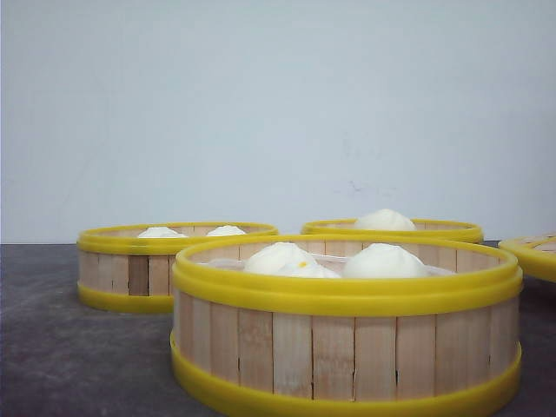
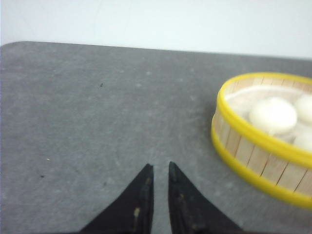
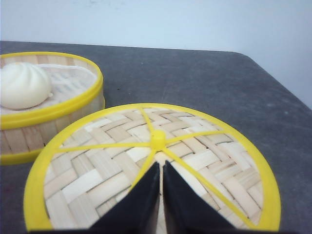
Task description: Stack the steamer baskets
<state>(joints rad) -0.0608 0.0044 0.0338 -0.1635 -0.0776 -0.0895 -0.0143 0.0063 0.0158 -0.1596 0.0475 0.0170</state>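
Three steamer baskets stand open on a dark grey table [image 1: 52, 347] before a plain pale wall [image 1: 261, 104]. The nearest basket [image 1: 347, 347] fills the lower middle of the front view, its pale vertical slats held between thick glossy yellow rims, and two white buns [image 1: 382, 261] rise above its top rim. The far-left basket [image 1: 130, 269] stands well apart from it, further back on the left, with the tops of two more buns just showing over its rim. The far basket [image 1: 434, 229] sits behind the nearest one, mostly hidden by it, with one bun peeking above the rim. At the right edge of the front view a woven lid [image 1: 534, 252] with a yellow rim is cut off by the frame. In the right wrist view this lid shows mostly, its near edge cut off by the frame, as a flat round disc of herringbone weave with yellow spokes meeting at a central hub, lying on the table just beside a basket holding one pleated bun. The right gripper [image 3: 161, 168] hangs over the lid near the hub, its dark fingers pressed nearly together with only a thin slit between them, holding nothing. The left gripper [image 2: 161, 168] hovers over bare table, its black fingers likewise almost together and holding nothing, with a basket of buns off to one side. No brand, label or writing can be read on anything.
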